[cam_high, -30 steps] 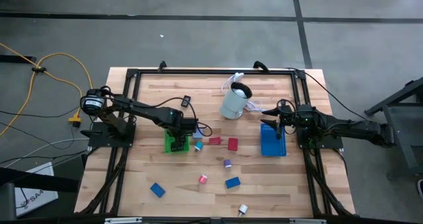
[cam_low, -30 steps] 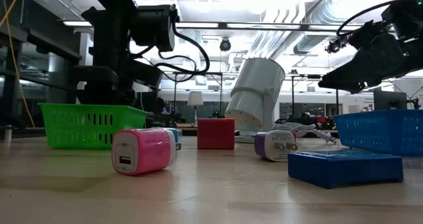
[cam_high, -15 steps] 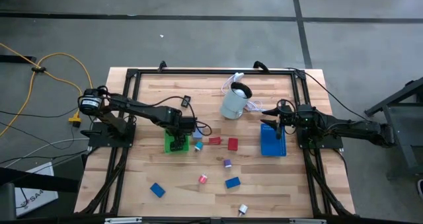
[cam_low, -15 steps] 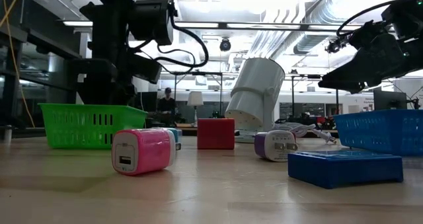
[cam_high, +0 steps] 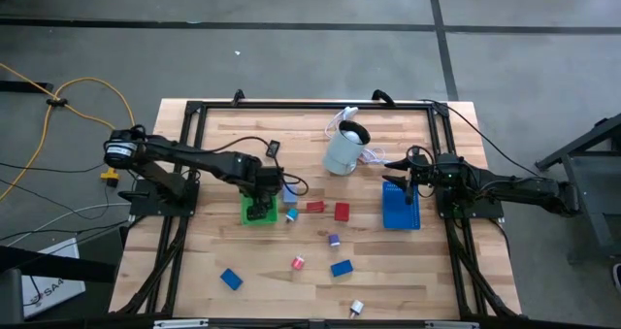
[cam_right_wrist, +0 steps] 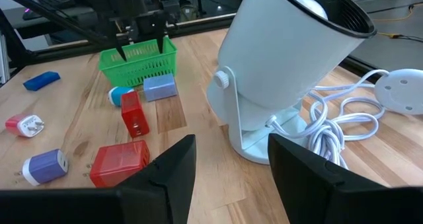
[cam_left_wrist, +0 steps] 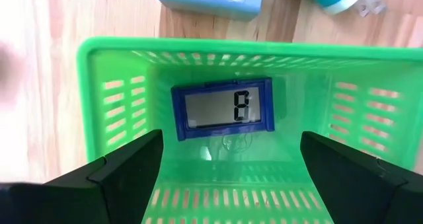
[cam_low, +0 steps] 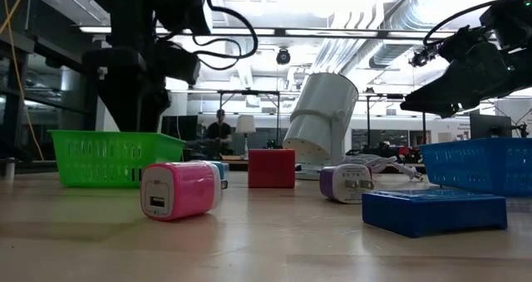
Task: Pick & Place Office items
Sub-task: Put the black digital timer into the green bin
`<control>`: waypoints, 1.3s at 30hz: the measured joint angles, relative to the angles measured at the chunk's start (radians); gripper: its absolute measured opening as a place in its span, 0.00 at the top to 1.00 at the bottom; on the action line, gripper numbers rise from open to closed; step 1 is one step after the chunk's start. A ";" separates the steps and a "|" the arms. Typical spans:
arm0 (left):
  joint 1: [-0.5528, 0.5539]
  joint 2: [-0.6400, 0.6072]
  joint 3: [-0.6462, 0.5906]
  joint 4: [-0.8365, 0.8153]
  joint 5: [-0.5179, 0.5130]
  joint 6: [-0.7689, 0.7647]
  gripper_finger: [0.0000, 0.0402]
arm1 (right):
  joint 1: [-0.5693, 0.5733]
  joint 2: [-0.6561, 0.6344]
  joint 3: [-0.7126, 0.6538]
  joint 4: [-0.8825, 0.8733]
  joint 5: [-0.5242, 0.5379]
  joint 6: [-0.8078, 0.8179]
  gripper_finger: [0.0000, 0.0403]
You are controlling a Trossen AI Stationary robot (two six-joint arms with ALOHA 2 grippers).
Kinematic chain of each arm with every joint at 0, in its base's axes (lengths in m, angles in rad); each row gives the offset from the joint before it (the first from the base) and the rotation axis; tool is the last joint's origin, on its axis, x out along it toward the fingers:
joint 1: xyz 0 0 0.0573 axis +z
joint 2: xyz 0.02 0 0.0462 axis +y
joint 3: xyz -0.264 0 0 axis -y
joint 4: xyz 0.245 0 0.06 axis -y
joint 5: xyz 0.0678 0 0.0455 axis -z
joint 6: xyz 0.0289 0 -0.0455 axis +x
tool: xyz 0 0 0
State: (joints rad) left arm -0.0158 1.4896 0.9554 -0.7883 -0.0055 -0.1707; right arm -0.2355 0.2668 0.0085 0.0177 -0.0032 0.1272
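Left wrist view: blue calculator [cam_left_wrist: 223, 109] lies on the green tray [cam_left_wrist: 112, 65] floor at frame centre, below and between the wide-open, empty left gripper [cam_left_wrist: 225, 174] fingers. Right gripper [cam_high: 400, 164] hovers half-open over the blue tray [cam_high: 399, 213], centre right.

Right gripper [cam_right_wrist: 228, 178]: 2 dark fingers [cam_right_wrist: 165, 174] apart, nothing between them, wooden table [cam_right_wrist: 198, 128] below. Just ahead, pale cylindrical appliance [cam_right_wrist: 284, 59] tilted on its stand, dark rim at open end; white cord [cam_right_wrist: 344, 128] coiled beside its base, round white plug piece [cam_right_wrist: 400, 95] near. Farther off: green tray [cam_right_wrist: 140, 62], left gripper [cam_right_wrist: 142, 39] hanging over it. Beside tray a light blue block [cam_right_wrist: 158, 86] and teal-white piece [cam_right_wrist: 119, 96]. Nearer: red upright block [cam_right_wrist: 134, 115], red block [cam_right_wrist: 119, 164], purple charger [cam_right_wrist: 45, 166], pink charger [cam_right_wrist: 23, 125], blue piece [cam_right_wrist: 41, 80]
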 joint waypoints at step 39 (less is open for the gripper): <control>0.070 -0.081 0.024 -0.006 -0.077 -0.230 0.13 | 0.000 0.000 0.000 0.000 0.000 0.000 0.56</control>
State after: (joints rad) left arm 0.0546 1.4082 0.9790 -0.7944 -0.0827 -0.4009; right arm -0.2352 0.2669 0.0084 0.0179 -0.0029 0.1272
